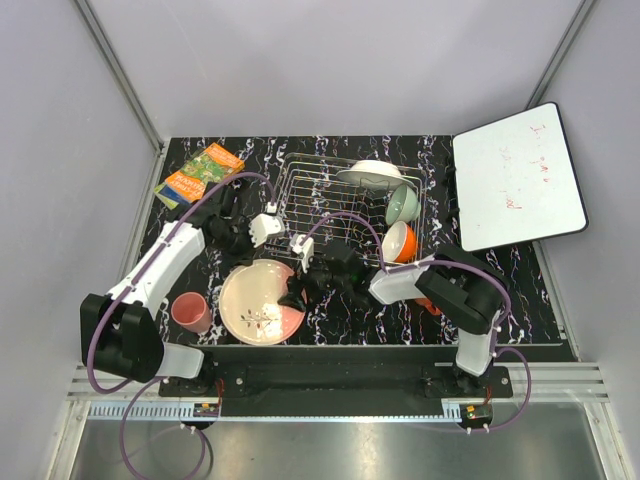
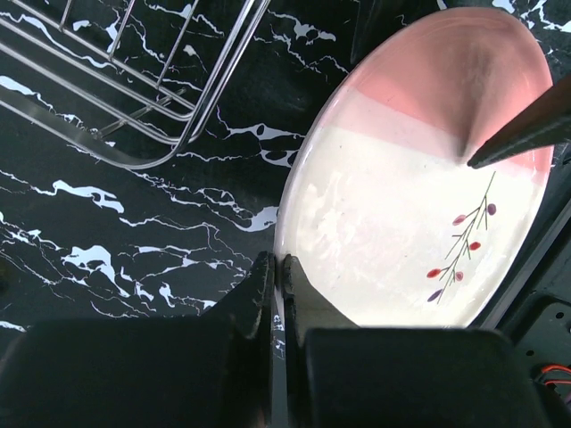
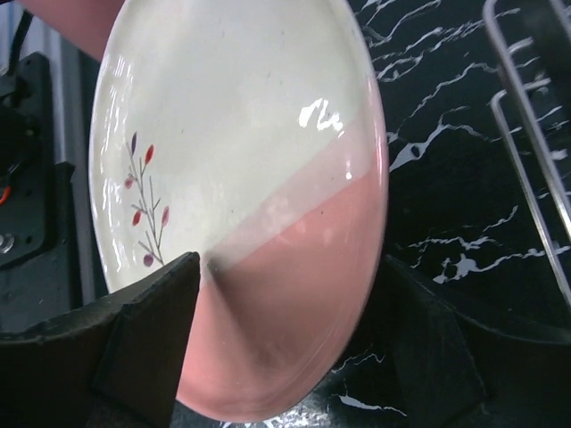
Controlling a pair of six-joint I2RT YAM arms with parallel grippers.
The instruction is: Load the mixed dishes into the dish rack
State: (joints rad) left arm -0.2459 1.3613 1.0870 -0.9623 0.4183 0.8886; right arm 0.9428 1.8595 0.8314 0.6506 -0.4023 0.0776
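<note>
**Plate rim between the right jaws, not yet pinched**

Start at your left. The pink tumbler [image 1: 190, 312] stands on the surface [image 1: 520, 290] outside the dish rack [image 1: 330, 195]. Just right of it the pink-cream plate [image 1: 250, 300] is held up at a tilt, near the rack's front edge but apart from it.

Your left gripper [image 2: 278, 267] is fully closed and holds the plate. Its tips pinch the plate's cream rim.

Your right gripper [image 3: 287, 267] is spread wide and straddles the pink side of the rim. One finger is over the plate's face and the other is outside the edge. Nothing is clamped between them yet.

Expect the plate to be stiff, glazed, slick and breakable, and heavy for a thin-edge hold. Take it on the rim where you stand now, deep enough that the pads seat past the lip. Squeeze firmly before your left gripper lets go, because a shallow pinch will likely let it swing or slide out.

Further right, the rack already carries a pale dish [image 1: 370, 175], the pale green bowl [image 1: 403, 205] and the orange bowl [image 1: 398, 242] along its right side. Its left half looks like the place for the plate, stood on edge between the wires.
</note>
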